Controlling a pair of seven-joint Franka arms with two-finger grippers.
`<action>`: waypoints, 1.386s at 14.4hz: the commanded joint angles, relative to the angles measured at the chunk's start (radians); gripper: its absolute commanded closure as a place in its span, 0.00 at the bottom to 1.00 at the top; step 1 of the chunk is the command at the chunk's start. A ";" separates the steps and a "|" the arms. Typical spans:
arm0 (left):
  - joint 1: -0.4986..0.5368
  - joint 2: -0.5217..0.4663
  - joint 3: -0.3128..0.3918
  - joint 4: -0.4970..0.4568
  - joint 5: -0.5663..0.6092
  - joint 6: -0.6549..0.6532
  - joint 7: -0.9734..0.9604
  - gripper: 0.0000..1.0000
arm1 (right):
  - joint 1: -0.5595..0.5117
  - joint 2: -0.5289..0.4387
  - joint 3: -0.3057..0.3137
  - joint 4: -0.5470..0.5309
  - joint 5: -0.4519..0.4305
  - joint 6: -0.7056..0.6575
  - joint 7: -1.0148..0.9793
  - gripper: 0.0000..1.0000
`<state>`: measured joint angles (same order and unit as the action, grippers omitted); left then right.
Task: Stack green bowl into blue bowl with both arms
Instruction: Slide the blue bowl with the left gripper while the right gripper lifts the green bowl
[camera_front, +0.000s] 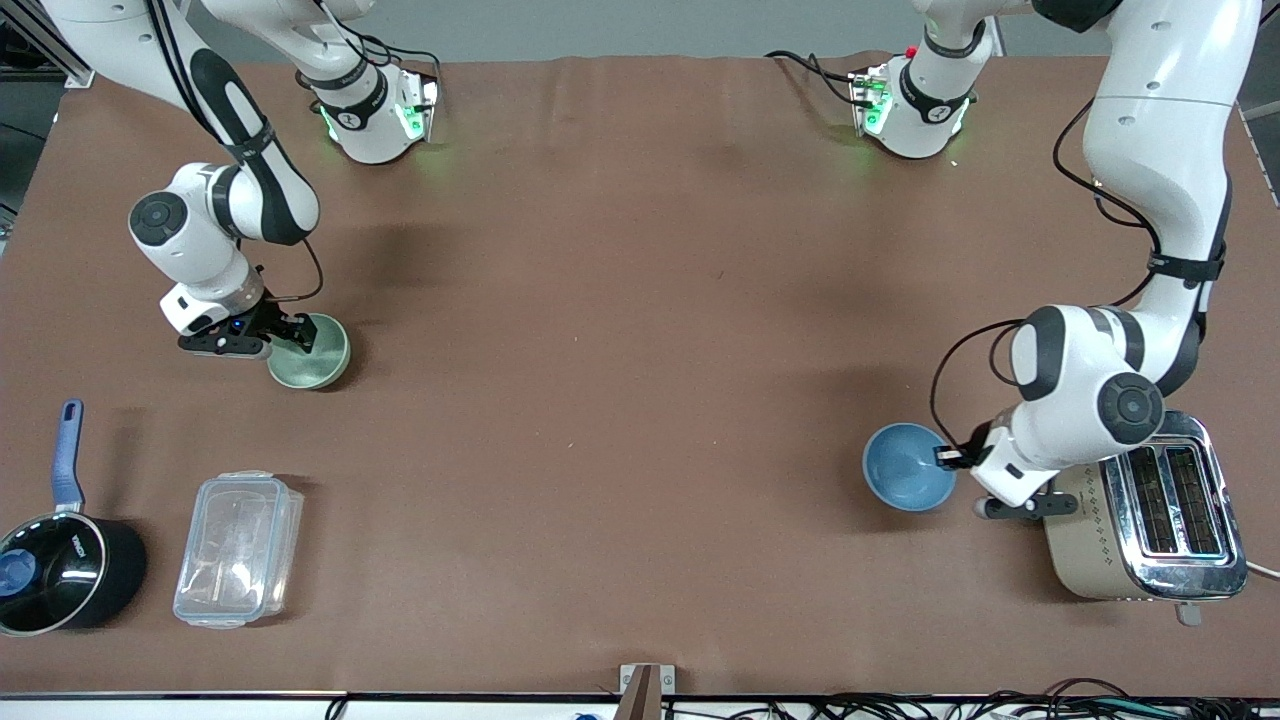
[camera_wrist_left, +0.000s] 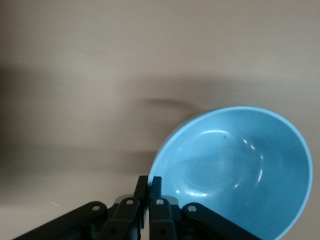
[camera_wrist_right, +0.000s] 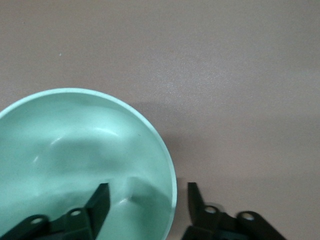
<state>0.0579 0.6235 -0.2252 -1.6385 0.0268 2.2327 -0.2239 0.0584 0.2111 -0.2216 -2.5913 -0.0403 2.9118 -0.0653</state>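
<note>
The green bowl (camera_front: 318, 364) sits on the brown table toward the right arm's end. My right gripper (camera_front: 297, 336) is open and straddles its rim. In the right wrist view, one finger (camera_wrist_right: 99, 202) is inside the green bowl (camera_wrist_right: 75, 150) and the other is outside it. The blue bowl (camera_front: 905, 468) is toward the left arm's end, beside the toaster. My left gripper (camera_front: 948, 458) is shut on its rim. In the left wrist view, the fingers (camera_wrist_left: 156, 186) pinch the edge of the blue bowl (camera_wrist_left: 235, 170), which looks tilted.
A silver and beige toaster (camera_front: 1160, 525) stands right next to the left arm's wrist. A clear plastic container (camera_front: 238, 548) and a black saucepan with a blue handle (camera_front: 55, 570) lie nearer the front camera than the green bowl.
</note>
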 joint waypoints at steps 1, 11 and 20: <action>-0.013 -0.030 -0.161 0.022 0.018 -0.064 -0.279 1.00 | -0.009 -0.022 0.005 -0.013 -0.009 0.001 0.012 0.80; -0.449 0.061 -0.198 0.057 0.019 0.036 -0.866 1.00 | 0.015 -0.171 0.013 0.265 0.007 -0.627 0.045 1.00; -0.682 0.130 -0.020 0.091 0.013 0.148 -0.963 0.37 | 0.198 -0.083 0.149 0.718 0.152 -1.094 0.335 1.00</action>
<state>-0.6157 0.7425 -0.2631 -1.5891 0.0299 2.3746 -1.1637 0.2172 0.0472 -0.0955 -1.9329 0.0743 1.8148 0.1735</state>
